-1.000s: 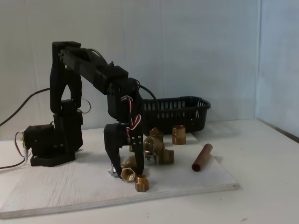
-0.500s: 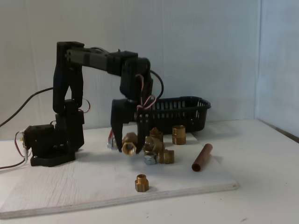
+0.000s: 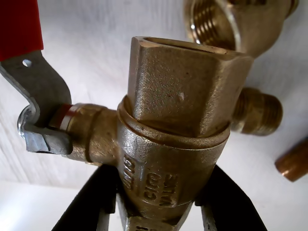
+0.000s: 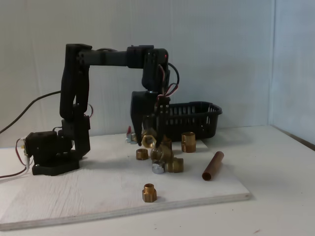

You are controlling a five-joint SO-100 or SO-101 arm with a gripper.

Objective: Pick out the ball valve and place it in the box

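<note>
Ball valve: we see the ball valve (image 3: 168,139) held in the air, clear of the white board (image 4: 88,196); in the fixed view it hangs at (image 4: 147,139), above the heap of loose fittings.
Valve attitude: one hexagonal end points away from the wrist camera; the red lever handle (image 3: 19,26) sticks out to the left of the wrist view on its grey metal bracket.
Gripper: the gripper (image 4: 148,143) points downward, and its two black fingers (image 3: 91,202) pinch the lower part of the valve body from either side. We judge this grip on the body keeps the lever free of the jaws.
Stage: we judge the lift done and the carry to the box under way.
Box: the box (image 4: 189,118) stands behind and to the right in the fixed view, apart from the valve; its flared rim sits higher than the valve's lower end, so we expect more height will be needed.
Fittings below: several brass fittings (image 4: 167,160) lie clustered under the gripper, one small fitting (image 4: 149,192) lies alone near the board's front edge.
Pipe piece: the copper-brown pipe piece (image 4: 212,165) lies to the right, apart from the cluster.
</note>
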